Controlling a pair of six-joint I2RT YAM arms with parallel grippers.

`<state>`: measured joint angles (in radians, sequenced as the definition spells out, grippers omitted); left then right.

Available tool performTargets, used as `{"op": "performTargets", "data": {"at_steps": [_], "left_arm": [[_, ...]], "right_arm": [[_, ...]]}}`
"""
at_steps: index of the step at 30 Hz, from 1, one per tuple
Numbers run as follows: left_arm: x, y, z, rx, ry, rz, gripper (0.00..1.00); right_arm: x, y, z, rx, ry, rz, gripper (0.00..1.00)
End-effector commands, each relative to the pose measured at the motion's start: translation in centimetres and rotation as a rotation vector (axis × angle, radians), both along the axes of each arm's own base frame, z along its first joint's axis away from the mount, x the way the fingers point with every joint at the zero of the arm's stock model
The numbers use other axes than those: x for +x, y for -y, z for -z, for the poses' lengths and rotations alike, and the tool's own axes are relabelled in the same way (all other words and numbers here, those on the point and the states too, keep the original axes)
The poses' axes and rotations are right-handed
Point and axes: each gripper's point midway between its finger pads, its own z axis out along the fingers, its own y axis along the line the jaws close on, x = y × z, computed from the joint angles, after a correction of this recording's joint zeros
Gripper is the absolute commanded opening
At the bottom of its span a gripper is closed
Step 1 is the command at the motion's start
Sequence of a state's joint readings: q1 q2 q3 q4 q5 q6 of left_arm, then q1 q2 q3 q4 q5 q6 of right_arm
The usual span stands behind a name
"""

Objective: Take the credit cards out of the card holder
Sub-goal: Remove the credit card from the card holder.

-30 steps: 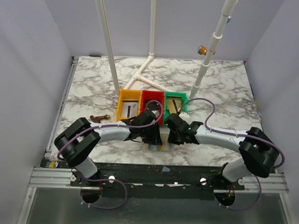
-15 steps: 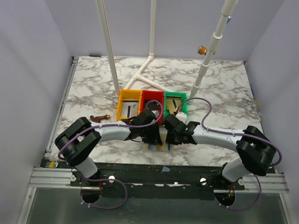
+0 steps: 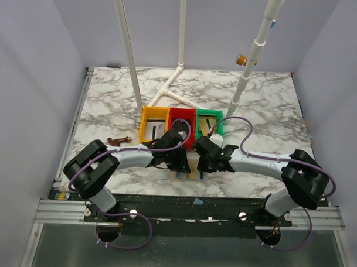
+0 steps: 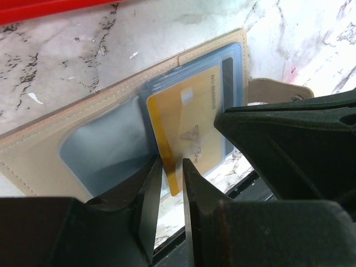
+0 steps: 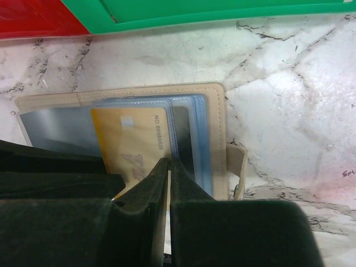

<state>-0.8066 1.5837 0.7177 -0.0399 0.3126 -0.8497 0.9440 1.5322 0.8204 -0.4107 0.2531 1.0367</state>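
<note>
Left tool [image 4: 172, 167]: fingers stand a narrow slot apart, with the lower corner of the gold card [image 4: 186, 125] sitting in that slot. Whether the pads actually bite on it cannot be told. Right tool [image 5: 168, 167]: fingers pressed together, tips down over the clear sleeves, and anything caught in the slit is hidden. A dark card [image 5: 182, 130] shows behind the gold one, mostly covered. The card holder [image 5: 139, 92] lies open on the marble counter [image 5: 289, 111], just on the near side of the red tray [image 5: 33, 22]. From above, both arms cover only part of it. A green tray [image 5: 222, 14] sits right of the red tray.
</note>
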Motion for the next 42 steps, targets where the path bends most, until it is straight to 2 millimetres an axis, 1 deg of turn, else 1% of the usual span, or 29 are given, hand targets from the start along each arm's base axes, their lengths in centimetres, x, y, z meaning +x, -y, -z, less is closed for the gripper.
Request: {"op": "performTargets", "data": {"at_steps": [1, 7, 14, 21, 30, 38, 42], "left_arm": [[-0.2, 0.4, -1.1, -0.072, -0.004, 0.008, 0.23], [-0.4, 0.4, -1.3, -0.111, -0.022, 0.000, 0.22], [-0.2, -0.4, -1.2, -0.142, -0.037, -0.024, 0.22], [-0.1, -0.6, -1.1, -0.168, -0.053, -0.037, 0.22], [-0.1, -0.1, -1.2, -0.213, -0.076, -0.037, 0.20], [-0.2, -0.7, -0.1, -0.171, -0.092, -0.051, 0.20], [-0.2, -1.1, 0.8, -0.133, -0.103, -0.060, 0.24]], "right_arm": [[-1.4, 1.7, 2.7, -0.095, -0.053, 0.005, 0.07], [-1.5, 1.9, 3.0, -0.101, -0.059, 0.006, 0.06], [-1.6, 2.4, 3.2, -0.125, -0.060, 0.008, 0.03], [-1.6, 2.4, 3.4, -0.134, -0.066, 0.005, 0.01], [-1.7, 2.6, 3.6, -0.149, -0.073, -0.003, 0.00], [-1.8, 2.4, 3.9, -0.146, -0.082, -0.010, 0.01], [-1.8, 2.3, 3.8, -0.147, -0.082, -0.017, 0.01]]}}
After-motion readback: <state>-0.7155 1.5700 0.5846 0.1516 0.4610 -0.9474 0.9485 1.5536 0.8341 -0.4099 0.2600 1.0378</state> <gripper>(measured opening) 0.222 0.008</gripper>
